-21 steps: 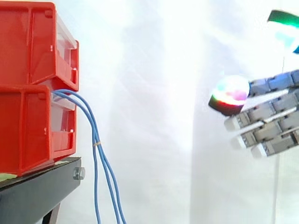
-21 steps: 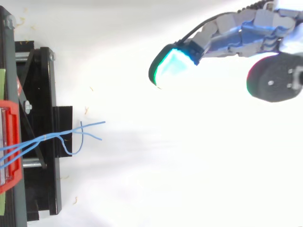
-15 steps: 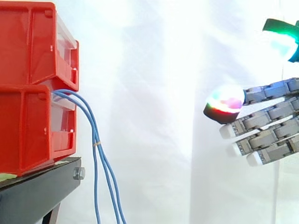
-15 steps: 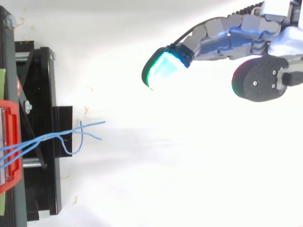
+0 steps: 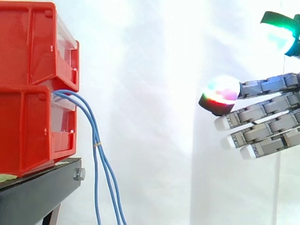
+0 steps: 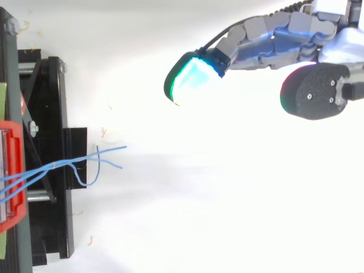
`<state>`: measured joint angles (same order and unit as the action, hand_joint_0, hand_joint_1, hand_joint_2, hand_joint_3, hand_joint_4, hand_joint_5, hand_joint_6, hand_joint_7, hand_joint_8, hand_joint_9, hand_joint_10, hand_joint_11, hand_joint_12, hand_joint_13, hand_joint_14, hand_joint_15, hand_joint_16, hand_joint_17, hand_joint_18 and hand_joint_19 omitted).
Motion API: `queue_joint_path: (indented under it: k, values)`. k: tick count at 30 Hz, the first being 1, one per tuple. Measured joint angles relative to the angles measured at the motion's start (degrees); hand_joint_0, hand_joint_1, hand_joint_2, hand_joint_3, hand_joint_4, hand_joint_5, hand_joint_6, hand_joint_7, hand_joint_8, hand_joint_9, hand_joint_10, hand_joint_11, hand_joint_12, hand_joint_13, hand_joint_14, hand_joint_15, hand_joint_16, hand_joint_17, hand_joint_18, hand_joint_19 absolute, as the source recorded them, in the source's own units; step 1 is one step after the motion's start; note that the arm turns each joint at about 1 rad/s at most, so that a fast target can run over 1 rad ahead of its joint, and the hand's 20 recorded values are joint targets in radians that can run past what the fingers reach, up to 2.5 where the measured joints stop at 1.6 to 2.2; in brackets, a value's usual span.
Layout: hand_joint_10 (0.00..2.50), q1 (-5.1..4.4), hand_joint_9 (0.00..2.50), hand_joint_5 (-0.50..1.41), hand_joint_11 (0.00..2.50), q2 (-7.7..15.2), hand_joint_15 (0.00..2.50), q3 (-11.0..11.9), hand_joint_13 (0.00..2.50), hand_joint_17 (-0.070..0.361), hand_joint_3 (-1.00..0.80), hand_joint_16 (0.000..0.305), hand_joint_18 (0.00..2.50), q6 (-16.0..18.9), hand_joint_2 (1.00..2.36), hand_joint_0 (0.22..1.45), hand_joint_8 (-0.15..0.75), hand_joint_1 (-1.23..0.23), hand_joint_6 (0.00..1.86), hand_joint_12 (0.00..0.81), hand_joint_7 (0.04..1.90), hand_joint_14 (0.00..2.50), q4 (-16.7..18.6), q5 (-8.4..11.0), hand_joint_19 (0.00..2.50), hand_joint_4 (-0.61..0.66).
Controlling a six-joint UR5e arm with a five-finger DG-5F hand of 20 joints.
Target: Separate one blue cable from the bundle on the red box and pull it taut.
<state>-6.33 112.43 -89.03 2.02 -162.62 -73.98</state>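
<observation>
A bundle of thin blue cables [image 5: 96,140] comes out of the lower of two stacked red bins [image 5: 33,126] and hangs down past the black stand, bound by a small tie partway down. From above, the cables' [image 6: 85,162] loose ends fan out to the right of the stand. My hand [image 5: 267,126] is at the right, well apart from the cables, with its fingers straight and pointing left. It is open and holds nothing. In the top view the hand [image 6: 273,42] reaches in from the upper right, its fingertip glowing cyan.
The black stand [image 5: 42,187] carries the red bins at the left edge. A white curtain lies behind everything, with a wide gap between hand and cables.
The hand has moved a little to the left, towards the bins. The cables have not moved.
</observation>
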Motion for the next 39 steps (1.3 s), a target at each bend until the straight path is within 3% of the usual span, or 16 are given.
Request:
queue_joint_path:
  k: [25, 39]
  values:
    - [0.00, -0.59, 0.37, -0.23, 0.00, 0.9, 0.08, 0.0, 0.24, 0.103, -0.50, 0.046, 0.00, -1.0, 1.00, 0.52, 0.178, -0.49, 0.50, 0.291, 0.63, 0.00, 2.6, 1.83, 0.16, 0.15]
    - [0.00, -0.62, 0.38, -0.22, 0.00, 1.2, 0.08, 0.0, 0.25, 0.103, -0.50, 0.046, 0.00, -2.7, 1.00, 0.53, 0.179, -0.50, 0.50, 0.292, 0.63, 0.00, 4.1, 1.90, 0.16, 0.15]
